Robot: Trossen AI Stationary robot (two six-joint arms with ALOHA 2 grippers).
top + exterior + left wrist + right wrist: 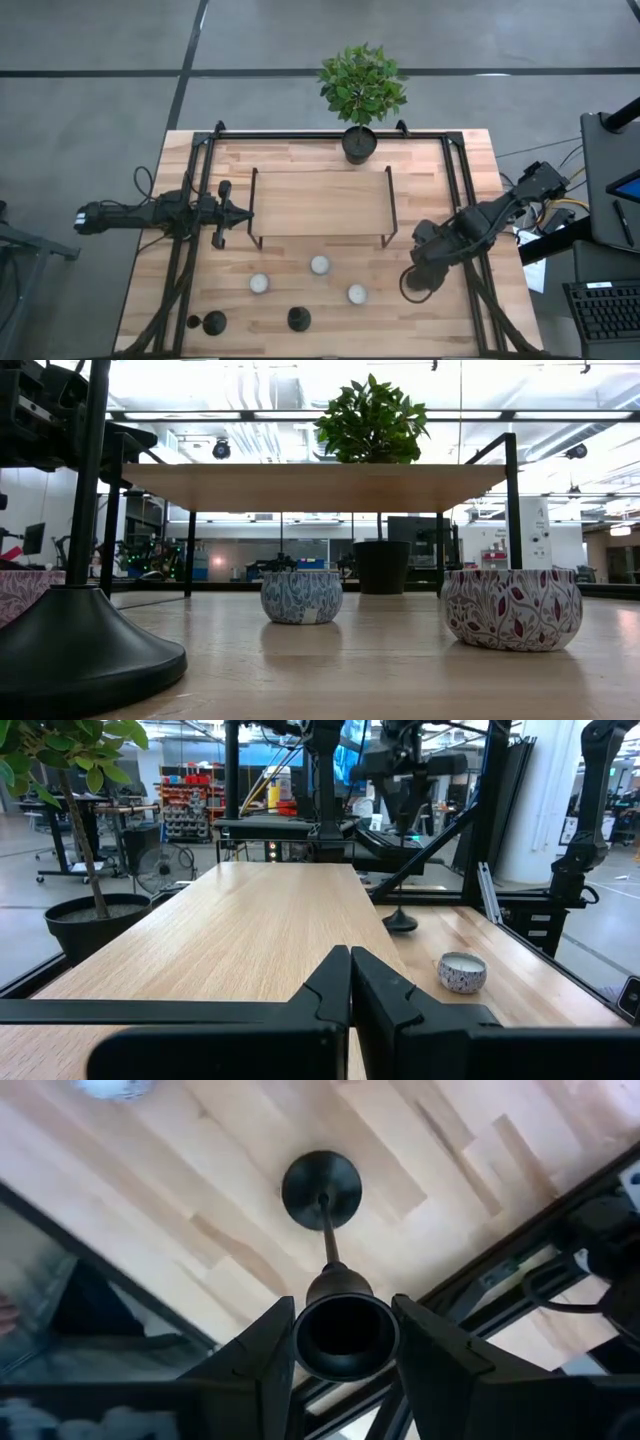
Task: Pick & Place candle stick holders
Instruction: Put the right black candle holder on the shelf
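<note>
Candle holders are what I am watching: the tall one (324, 1230) is standing upright on the bench (470, 300) at about four o'clock from the bench centre, and my right gripper (345, 1350) is sitting directly over it. In the right wrist view its two fingers (262, 1355) are flanking the cup at the top of the stem, close on either side; I cannot tell whether they are actually pressing it. The round base is resting flat on the wood.

Two more holders are waiting along the near edge, one (299, 319) at about six o'clock and one (214, 322) at about seven o'clock. Three white candles (320, 265) are lying between them and the raised shelf (320, 200).

My left gripper (350, 982) is idling at nine o'clock, fingers pressed together, pointing across the shelf. A potted plant (361, 90) is standing at twelve o'clock.
</note>
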